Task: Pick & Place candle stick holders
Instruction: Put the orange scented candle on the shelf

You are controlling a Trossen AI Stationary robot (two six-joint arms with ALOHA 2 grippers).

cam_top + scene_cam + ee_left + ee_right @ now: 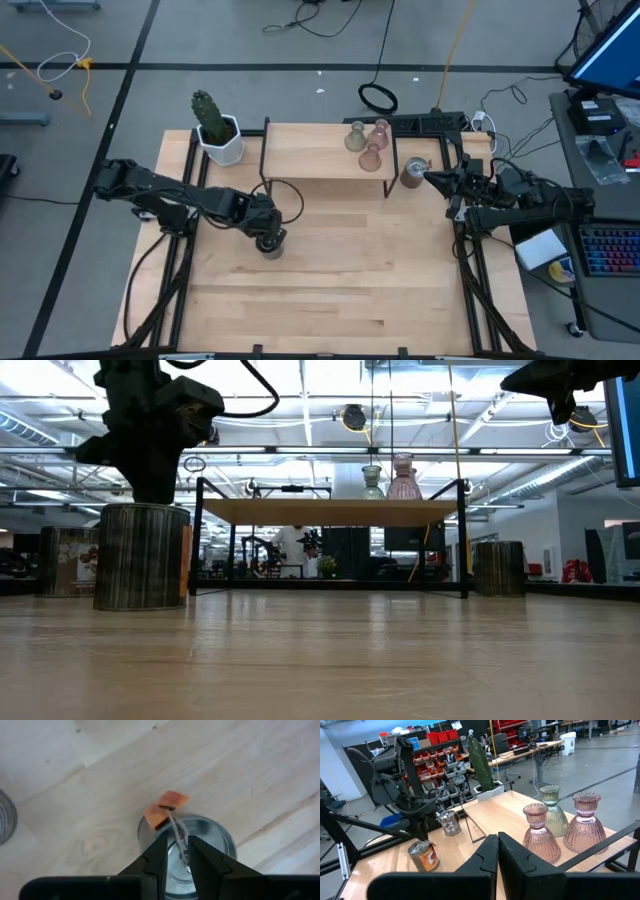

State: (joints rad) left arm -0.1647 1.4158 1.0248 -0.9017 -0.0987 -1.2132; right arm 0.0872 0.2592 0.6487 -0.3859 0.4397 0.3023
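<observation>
High view, centre-left: left claw point(270, 243) is part open over a silver cup's point(272, 247) mouth; only the low view shows its striped wall. Right claw point(430, 178) together.

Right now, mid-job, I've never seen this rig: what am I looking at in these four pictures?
Two dark robot arms work at a wooden table. One picture looks straight down on it, one looks level across its top, and two come from cameras on the arms' wrists.

A low shelf carries two pink holders and a green holder. A potted cactus stands at a far corner.

The left gripper sits at the mouth of a silver cup that stands on the table. The right gripper is shut and empty, beside a brown cup. A third cup stands near the shelf.
</observation>
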